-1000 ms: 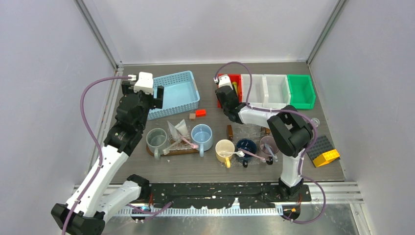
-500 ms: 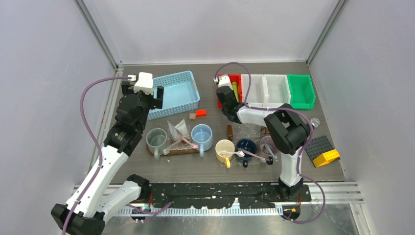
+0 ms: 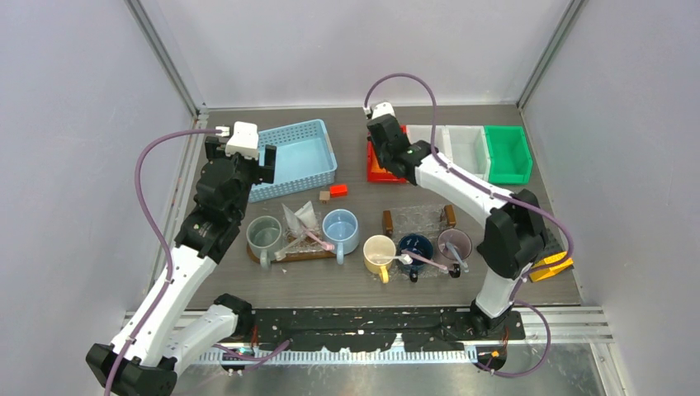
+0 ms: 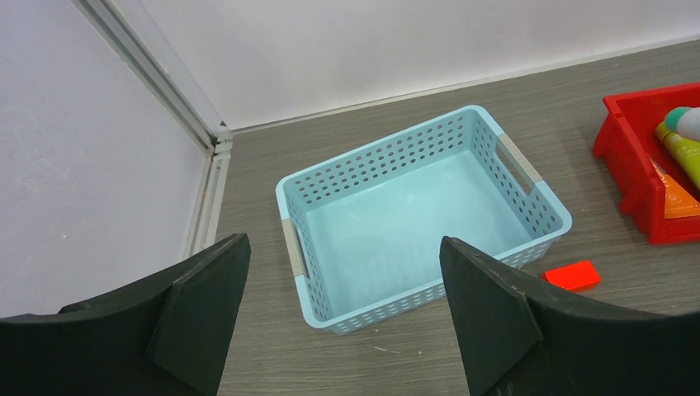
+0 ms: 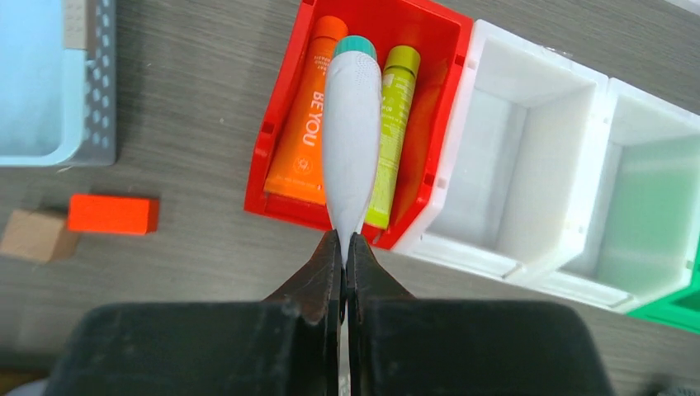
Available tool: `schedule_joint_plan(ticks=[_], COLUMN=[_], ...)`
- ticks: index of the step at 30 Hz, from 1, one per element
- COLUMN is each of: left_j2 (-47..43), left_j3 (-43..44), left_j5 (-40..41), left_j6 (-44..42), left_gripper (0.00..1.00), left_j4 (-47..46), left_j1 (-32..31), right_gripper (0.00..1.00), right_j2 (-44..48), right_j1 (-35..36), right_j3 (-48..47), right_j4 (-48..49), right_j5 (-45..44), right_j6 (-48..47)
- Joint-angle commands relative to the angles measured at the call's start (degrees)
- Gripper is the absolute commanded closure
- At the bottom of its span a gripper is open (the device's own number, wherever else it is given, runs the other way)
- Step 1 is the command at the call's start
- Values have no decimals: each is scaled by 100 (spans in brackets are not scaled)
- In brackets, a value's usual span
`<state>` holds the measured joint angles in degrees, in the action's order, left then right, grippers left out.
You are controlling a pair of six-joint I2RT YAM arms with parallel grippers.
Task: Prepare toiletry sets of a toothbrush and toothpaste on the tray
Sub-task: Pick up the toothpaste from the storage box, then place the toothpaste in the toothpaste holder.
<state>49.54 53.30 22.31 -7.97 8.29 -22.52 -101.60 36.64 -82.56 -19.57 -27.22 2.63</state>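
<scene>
right wrist, white toothpaste tube [image 5: 351, 140], teal cap [image 5: 355, 46], pinched by fingers [image 5: 323, 276]

"BE YOU" (white capitals), on orange tube [image 5: 307, 115]

The surface [image 5: 190, 239] is a matt grey laminate with a printed wood grain. The red bin [image 5: 269, 136] and the white bins [image 5: 487, 165] beside it are smooth moulded plastic with a light sheen. The white tube [image 5: 351, 132] looks soft and matt, finely dotted near its teal cap. The orange tube [image 5: 307, 124] and yellow-green tube [image 5: 392, 124] are glossier. The blue basket [image 4: 371, 169] is perforated plastic with a satin finish. The left fingers [image 4: 202, 305] and right fingers [image 5: 318, 285] are dull black plastic, faintly grainy.
</scene>
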Motion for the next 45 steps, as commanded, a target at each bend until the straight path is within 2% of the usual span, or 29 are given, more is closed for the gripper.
schedule_joint_plan(ticks=[1, 10, 16, 29, 45], left_j2=[-153, -124, -94, 26, 36], left_j3=[-4, -21, -22, -23, -30], left_j5=[-28, 40, 28, 17, 33], left_j6=[-75, -134, -147, -154, -199], left_gripper=[12, 11, 11, 11, 11], left_j4=[-365, -391, -392, -382, -366], left_j1=[10, 11, 10, 11, 11], right_gripper=[99, 99, 99, 99, 99], right_j2=[574, 1073, 1458, 1888, 1778], right_j1=[27, -30, -122, -693, -1196], right_j3=[-839, -1479, -1423, -1370, -946], right_j4=[-2085, -4570, -5489, -6447, -6346], right_j5=[350, 763, 1130, 1640, 2182], right_j6=[447, 993, 1308, 1375, 979])
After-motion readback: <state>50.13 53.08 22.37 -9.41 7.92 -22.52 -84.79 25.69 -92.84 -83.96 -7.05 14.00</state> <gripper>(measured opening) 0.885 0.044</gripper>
